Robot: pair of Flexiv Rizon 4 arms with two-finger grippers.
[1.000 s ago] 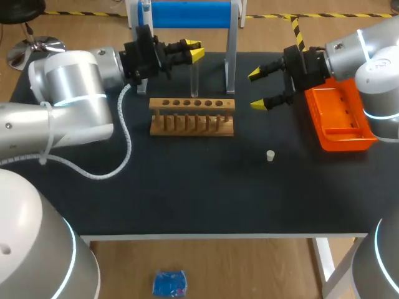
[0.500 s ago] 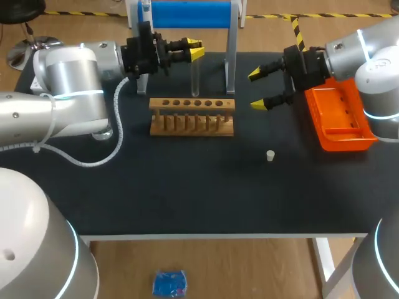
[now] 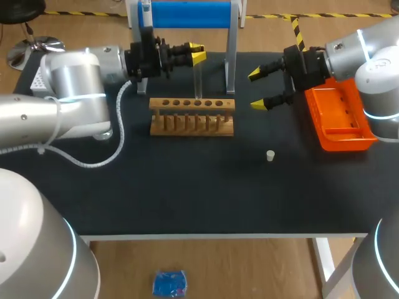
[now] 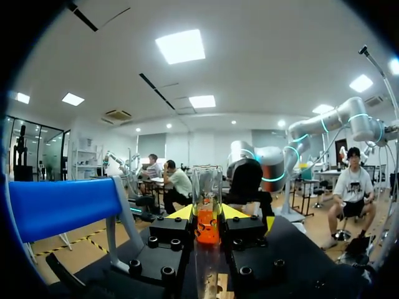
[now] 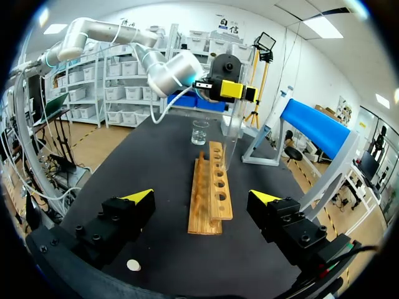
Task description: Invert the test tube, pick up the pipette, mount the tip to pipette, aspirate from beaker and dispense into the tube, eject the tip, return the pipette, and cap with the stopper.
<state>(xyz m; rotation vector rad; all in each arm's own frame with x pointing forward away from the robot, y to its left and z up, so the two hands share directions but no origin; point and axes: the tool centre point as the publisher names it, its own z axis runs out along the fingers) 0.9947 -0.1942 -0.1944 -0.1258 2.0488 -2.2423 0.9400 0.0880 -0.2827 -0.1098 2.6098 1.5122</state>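
- Black matte bench (image 3: pixel 187 199), rectangular, its surface flat and cloth-like.
- Test tube (image 3: pixel 197 75): clear glass cylinder, upright, near the far edge. Its lower end reaches the far side of the rack; whether it sits in a hole cannot be told.
- Left gripper (image 3: pixel 196 52): clenched on the test tube's upper part, with black finger blocks pressing both sides of the glass in its wrist view (image 4: pixel 207 205).
- Wooden rack (image 3: pixel 192 116): pale timber, two tiers, one row of round holes, lying parallel to the far edge.
- Right gripper (image 3: pixel 255 90): released, fingers spread wide and holding nothing. It hovers over bare surface between the rack and the tray.
- Orange tray (image 3: pixel 340 134): glossy plastic, rectangular, ribbed walls, at the right edge.
- Stopper (image 3: pixel 270 156): small pale plug, alone on bare surface, well apart from the rack and tray.
- Beaker (image 5: pixel 200 132): clear glass, standing past the rack's end, below the left arm.
- Blue-barred frame (image 3: pixel 187 14): smooth blue cylinder between pale uprights, at the far edge.
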